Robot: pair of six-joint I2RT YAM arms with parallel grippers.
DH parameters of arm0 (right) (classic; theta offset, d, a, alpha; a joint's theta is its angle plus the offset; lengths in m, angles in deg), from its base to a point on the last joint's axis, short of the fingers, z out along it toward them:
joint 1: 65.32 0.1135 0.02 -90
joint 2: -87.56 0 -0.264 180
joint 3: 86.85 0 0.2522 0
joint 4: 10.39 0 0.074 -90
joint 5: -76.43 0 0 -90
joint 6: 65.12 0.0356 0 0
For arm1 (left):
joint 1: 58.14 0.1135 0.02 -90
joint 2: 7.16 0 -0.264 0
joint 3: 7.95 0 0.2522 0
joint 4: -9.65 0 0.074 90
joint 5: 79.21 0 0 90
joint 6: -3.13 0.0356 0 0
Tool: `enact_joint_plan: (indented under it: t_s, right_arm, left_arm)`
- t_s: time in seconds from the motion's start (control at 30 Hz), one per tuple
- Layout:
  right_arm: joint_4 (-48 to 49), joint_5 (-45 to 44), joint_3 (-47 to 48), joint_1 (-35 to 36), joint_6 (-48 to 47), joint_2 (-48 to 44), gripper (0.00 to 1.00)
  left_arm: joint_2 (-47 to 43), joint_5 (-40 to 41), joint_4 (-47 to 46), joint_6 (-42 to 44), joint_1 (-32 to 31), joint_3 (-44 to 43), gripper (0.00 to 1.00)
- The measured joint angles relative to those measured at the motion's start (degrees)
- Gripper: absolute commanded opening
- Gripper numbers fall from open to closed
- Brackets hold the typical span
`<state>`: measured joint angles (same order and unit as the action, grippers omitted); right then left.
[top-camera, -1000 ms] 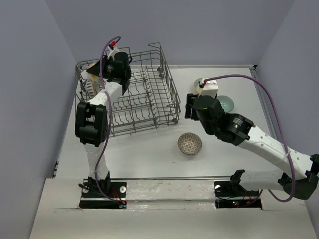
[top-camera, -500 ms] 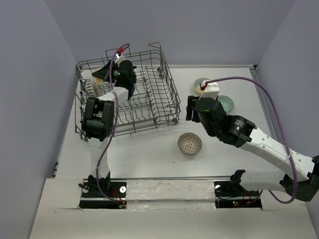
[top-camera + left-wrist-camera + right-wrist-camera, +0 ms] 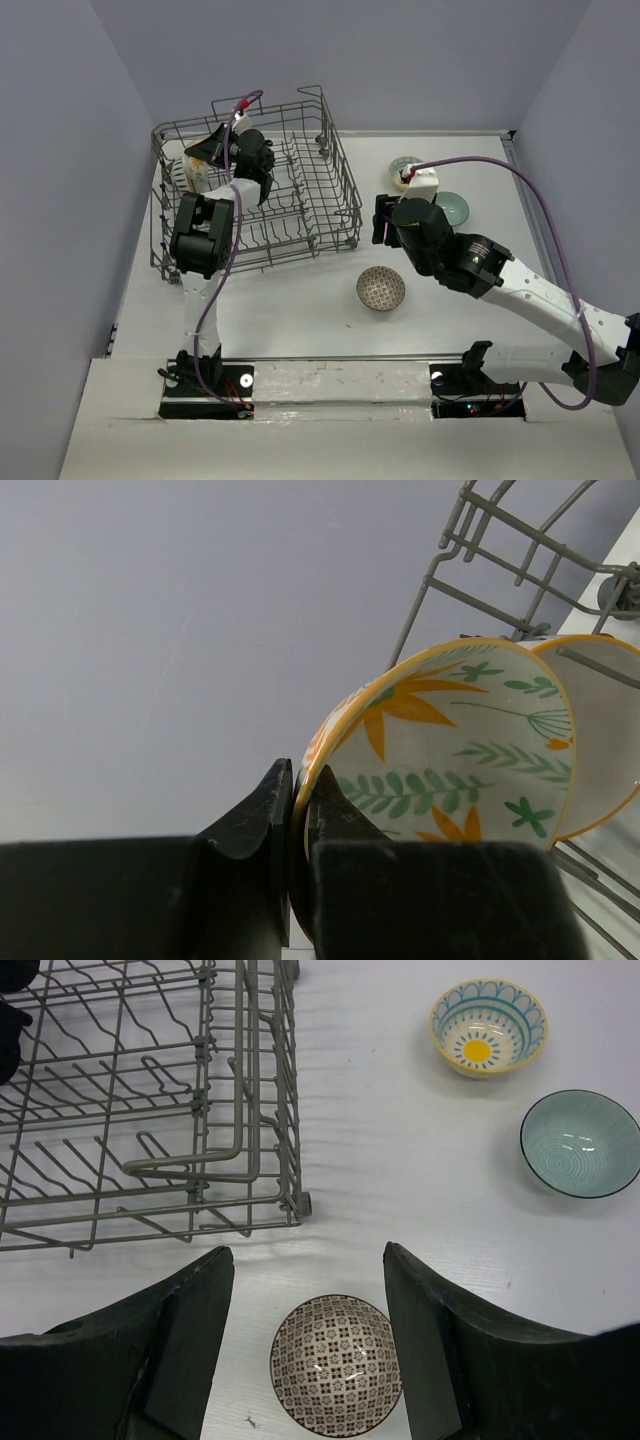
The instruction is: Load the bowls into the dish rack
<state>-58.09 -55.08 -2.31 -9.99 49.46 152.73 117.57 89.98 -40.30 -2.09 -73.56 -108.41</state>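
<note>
The lower rim of the floral bowl (image 3: 450, 750) disappears between the jaws of the left gripper (image 3: 297, 810), so the depth of the grip cannot be told. Beyond it, a second bowl (image 3: 610, 750) is cut by the right edge. Ahead of the right gripper (image 3: 305, 1255), the dish rack (image 3: 150, 1110) runs off the top and left edges. From above, the right arm (image 3: 470, 260) covers part of the teal bowl (image 3: 457, 208).

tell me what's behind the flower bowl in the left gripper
A second orange-rimmed bowl sits behind it, with dish rack wires beyond. The flower bowl covers its left part, so its pattern is hidden.
</note>
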Motion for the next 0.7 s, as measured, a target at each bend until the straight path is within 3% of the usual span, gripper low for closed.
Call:
enact_joint_plan:
  t_s: [0.7]
  right_arm:
    - [0.11, 0.00, -1.40, -0.02, -0.28, -0.28, 0.68]
  left_arm:
    - [5.46, 0.55, -4.46, 5.84, -0.02, -2.67, 0.00]
